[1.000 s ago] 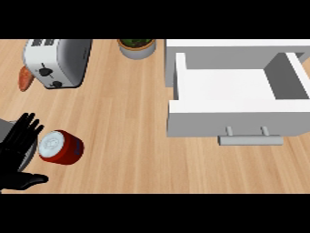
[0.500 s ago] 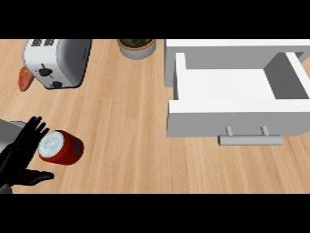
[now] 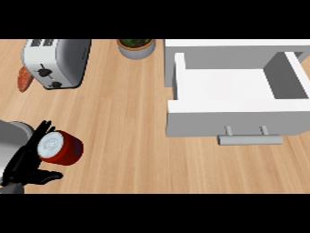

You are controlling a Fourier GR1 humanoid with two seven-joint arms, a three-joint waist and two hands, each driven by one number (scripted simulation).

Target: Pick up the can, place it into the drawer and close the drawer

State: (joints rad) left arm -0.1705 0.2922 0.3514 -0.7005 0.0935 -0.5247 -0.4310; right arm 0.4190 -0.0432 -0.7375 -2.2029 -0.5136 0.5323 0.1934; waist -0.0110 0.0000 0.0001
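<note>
Red can (image 3: pixel 62 148) against left hand (image 3: pixel 24 166) fingers; drawer (image 3: pixel 241 98) open, well apart.

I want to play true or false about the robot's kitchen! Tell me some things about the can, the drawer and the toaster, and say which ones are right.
1. The drawer is open. True.
2. The can is inside the drawer. False: it sits on the counter, far left of the drawer.
3. The can is red with a pale top. True.
4. The left hand is right beside the can, fingers straight. True.
5. The toaster is to the right of the drawer. False: it stands at the far left, with the plant pot between them.
6. The drawer's handle is on the side away from the robot. False: it is on the near front.
</note>
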